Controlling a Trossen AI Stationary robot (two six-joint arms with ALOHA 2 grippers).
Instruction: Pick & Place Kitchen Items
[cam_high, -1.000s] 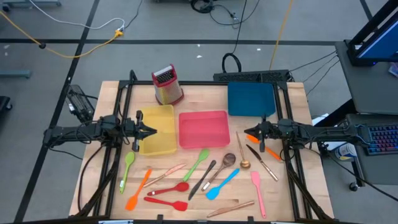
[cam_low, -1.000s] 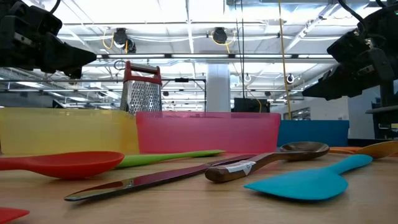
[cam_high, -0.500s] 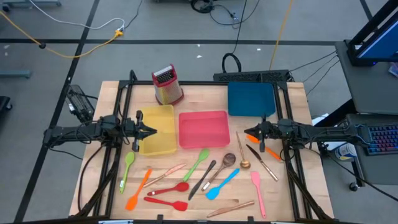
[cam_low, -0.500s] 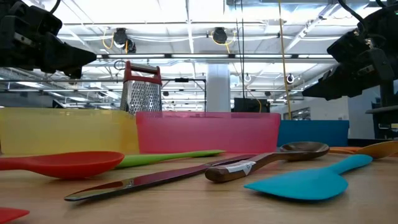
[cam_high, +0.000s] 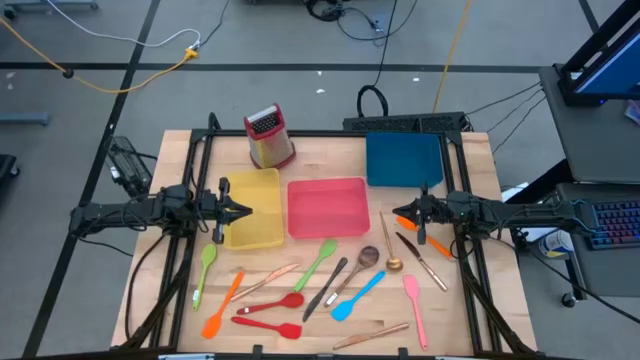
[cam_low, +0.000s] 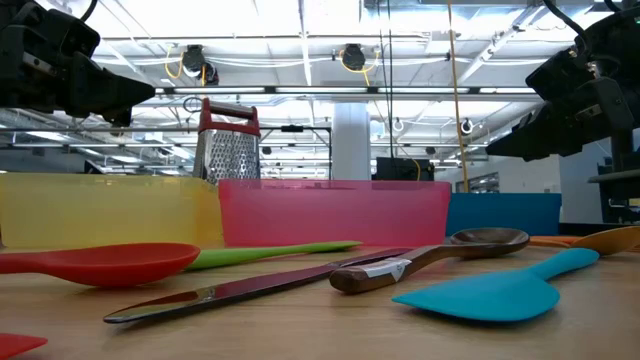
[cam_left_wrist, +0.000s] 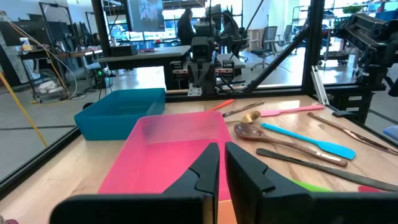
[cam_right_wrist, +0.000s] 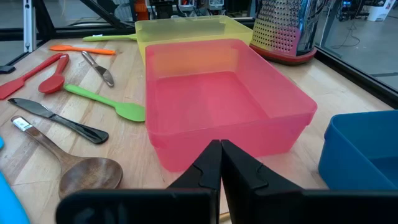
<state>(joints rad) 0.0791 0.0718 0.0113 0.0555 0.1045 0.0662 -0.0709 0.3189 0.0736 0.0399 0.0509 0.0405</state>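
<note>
The kitchen items lie flat and scattered on the near half of the wooden table: a green spoon (cam_high: 203, 272), an orange spatula (cam_high: 222, 305), a red spoon (cam_high: 275, 303), a dark knife (cam_high: 325, 288), a wooden spoon (cam_high: 360, 265), a blue spatula (cam_high: 357, 296) and a pink spatula (cam_high: 414, 310), among several others. My left gripper (cam_high: 245, 210) hangs level over the yellow tray's left rim, shut but for a thin slit, and holds nothing. My right gripper (cam_high: 400, 210) hangs shut to the right of the pink tray, above an orange utensil (cam_high: 405, 222), and holds nothing.
Three trays stand on the table's far half: yellow (cam_high: 255, 235), pink (cam_high: 327, 182) and blue (cam_high: 404, 160). A red-topped metal box grater (cam_high: 268, 137) stands upright at the far left. Black frame rails (cam_high: 195, 180) run along both sides of the table.
</note>
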